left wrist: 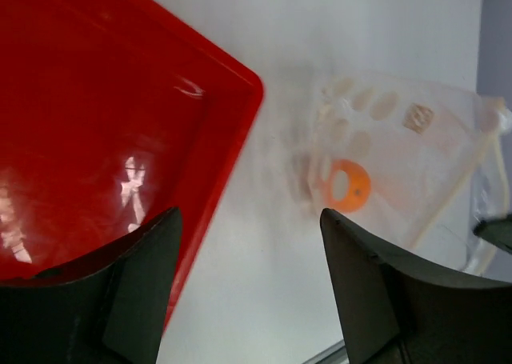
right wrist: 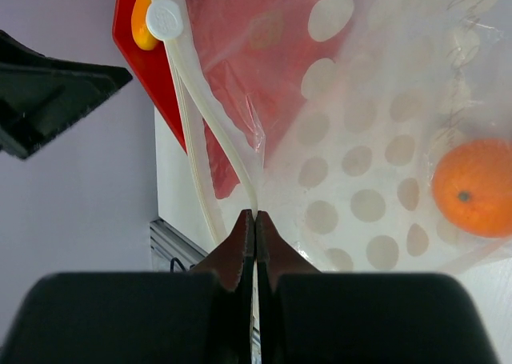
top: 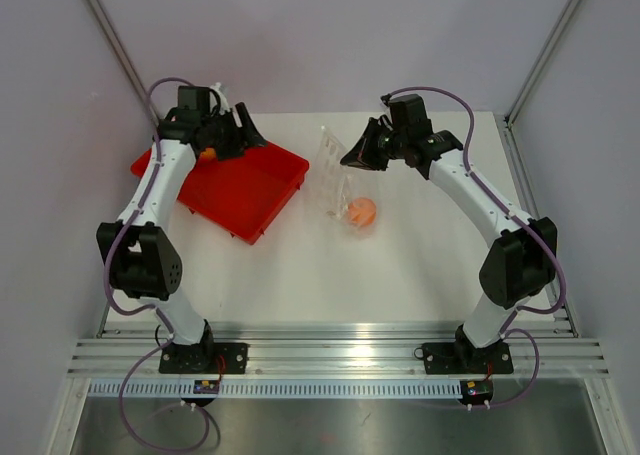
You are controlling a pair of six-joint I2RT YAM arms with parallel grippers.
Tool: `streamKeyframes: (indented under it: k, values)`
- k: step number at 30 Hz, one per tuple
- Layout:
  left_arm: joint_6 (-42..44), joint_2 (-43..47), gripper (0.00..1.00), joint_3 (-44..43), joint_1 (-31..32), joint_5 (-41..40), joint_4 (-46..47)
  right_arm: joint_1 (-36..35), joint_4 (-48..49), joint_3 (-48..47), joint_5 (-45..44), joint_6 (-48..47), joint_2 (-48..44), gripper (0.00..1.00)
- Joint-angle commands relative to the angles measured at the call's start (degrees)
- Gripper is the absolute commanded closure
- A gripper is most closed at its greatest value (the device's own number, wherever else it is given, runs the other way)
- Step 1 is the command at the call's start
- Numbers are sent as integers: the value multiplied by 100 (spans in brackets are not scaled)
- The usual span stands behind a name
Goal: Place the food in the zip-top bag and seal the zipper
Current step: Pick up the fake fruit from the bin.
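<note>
Top view: left gripper [top: 248, 137] over far edge of red tray [top: 262, 190], upper left. Yellow-orange piece [top: 208, 155] in tray beside it. Zip-top bag [top: 338, 175] at frame centre on white table [top: 400, 265], just right of tray, orange ball [top: 362, 212] inside. Right gripper [top: 352, 158] at bag's upper edge.

Left wrist view: jaws spread wide, released, nothing between. Tray at left, bag with ball upper right.

Right wrist view: jaws clenched, pinching bag's mouth edge by zipper [right wrist: 200, 100], lower centre. Ball at right edge. Yellow-orange piece upper left.
</note>
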State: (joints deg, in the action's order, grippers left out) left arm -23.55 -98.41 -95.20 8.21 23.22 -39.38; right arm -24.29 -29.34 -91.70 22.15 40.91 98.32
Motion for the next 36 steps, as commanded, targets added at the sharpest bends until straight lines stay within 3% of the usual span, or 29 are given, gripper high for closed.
streamKeyframes:
  k: [1, 9, 16, 23, 36]
  values:
    - [-360, 86, 27, 36, -495, -597, 71, -58, 210, -243, 114, -30, -68, 100]
    - [-1045, -994, 32, -393, -821, -1759, 263, -58, 280, -269, 246, -56, 3, 100]
    - [-1573, -1962, 39, -806, -812, -2005, 967, -67, 297, -234, 325, -136, 29, 100]
    - [-1556, -2691, 41, -1184, -821, -2296, 1371, -58, 298, -208, 369, -153, 73, 100]
    - [-1239, -4045, 44, -2740, -812, -2761, 1125, -58, 342, 21, 272, -162, 29, 100]
